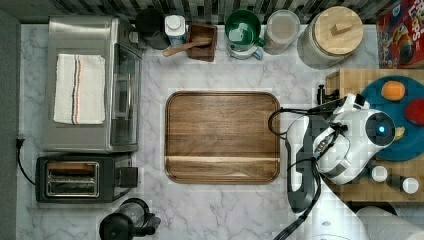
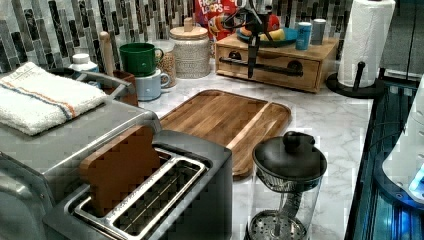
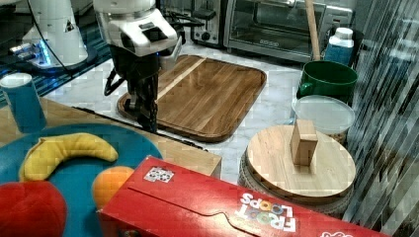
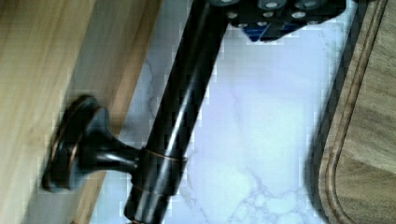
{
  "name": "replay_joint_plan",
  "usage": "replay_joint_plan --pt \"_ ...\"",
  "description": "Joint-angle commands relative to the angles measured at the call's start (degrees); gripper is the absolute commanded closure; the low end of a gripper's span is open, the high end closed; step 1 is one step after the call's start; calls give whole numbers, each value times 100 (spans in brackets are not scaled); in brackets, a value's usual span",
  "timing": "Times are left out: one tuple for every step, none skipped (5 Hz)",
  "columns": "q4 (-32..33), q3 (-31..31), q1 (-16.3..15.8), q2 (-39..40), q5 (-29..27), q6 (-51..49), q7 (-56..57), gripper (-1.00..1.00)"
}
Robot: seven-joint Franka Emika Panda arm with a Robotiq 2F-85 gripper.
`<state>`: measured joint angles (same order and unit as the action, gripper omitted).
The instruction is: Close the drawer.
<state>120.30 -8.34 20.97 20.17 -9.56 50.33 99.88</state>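
Even, bright indoor light falls on the marble table (image 1: 220, 210), with soft, faint shadows. All views show blocky compression artifacts. The wrist view is blurred, its dark handle bar (image 4: 180, 107) carrying a glossy highlight.

White-shelled arm (image 1: 345, 137) with dark grey joints, looping black cables and a glowing blue light.

In the middle of the counter (image 1: 155, 210), a cutting board (image 1: 222, 137). At the top view's left of it, a toaster oven (image 1: 80, 135) with a towel (image 1: 79, 88) on top. Below the oven in the top view, a toaster (image 1: 80, 178), then a coffee press (image 1: 127, 227). Along the top view's upper edge, a mug (image 1: 243, 30) and a lidded jar (image 1: 336, 35). At the top view's right, a wooden block (image 1: 345, 80) bearing a plate (image 1: 410, 145), the drawer (image 2: 305, 75) in its side toward the board. Just before the drawer, the gripper (image 2: 251, 70).
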Motion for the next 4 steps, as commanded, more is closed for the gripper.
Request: replay_joint_plan --pt "-249 -442 400 -74 21 783 -161 100" --pt "-246 -432 284 -96 -29 674 -391 100" --pt "-245 -422 293 -97 -24 675 -387 100" --pt "-245 -427 288 -97 -28 675 -390 100"
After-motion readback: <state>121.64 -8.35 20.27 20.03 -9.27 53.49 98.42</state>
